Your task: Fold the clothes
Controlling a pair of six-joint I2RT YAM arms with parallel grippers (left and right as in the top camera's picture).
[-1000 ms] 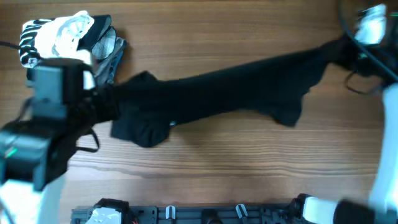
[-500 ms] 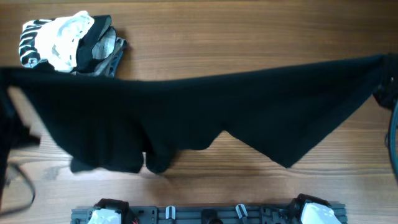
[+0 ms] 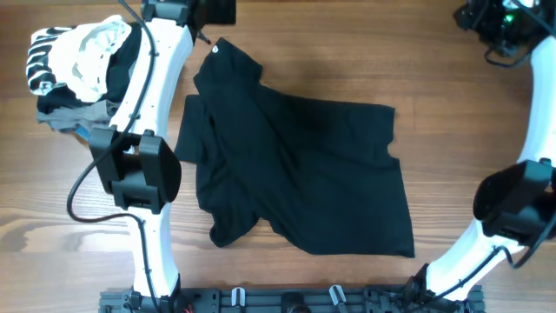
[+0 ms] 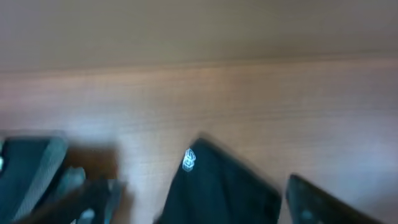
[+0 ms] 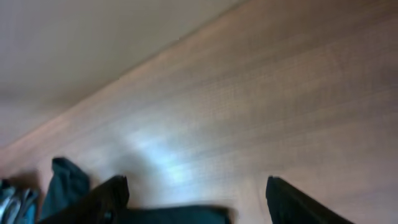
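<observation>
The clothes are one black garment [image 3: 295,165] lying spread on the wooden table, with a small white mark [image 3: 215,49] at its far left corner. My left gripper [image 3: 211,14] hangs just beyond that corner, open and empty. In the left wrist view the corner with its white logo [image 4: 188,160] lies between and ahead of the spread fingers [image 4: 93,199]. My right gripper [image 3: 501,19] is at the far right, off the cloth, open and empty. In the right wrist view a black garment edge [image 5: 174,214] shows low between my right gripper's [image 5: 196,202] parted fingers.
A pile of white-striped, grey and dark garments [image 3: 82,61] sits at the far left corner, next to the left arm [image 3: 143,165]. The right arm [image 3: 512,209] curves along the right side. A grey rail [image 3: 287,300] runs along the near edge.
The garment was stretched in the air between both shut grippers; now it lies spread on the table. Both grippers have let go, opened and pulled back to the far edge.
</observation>
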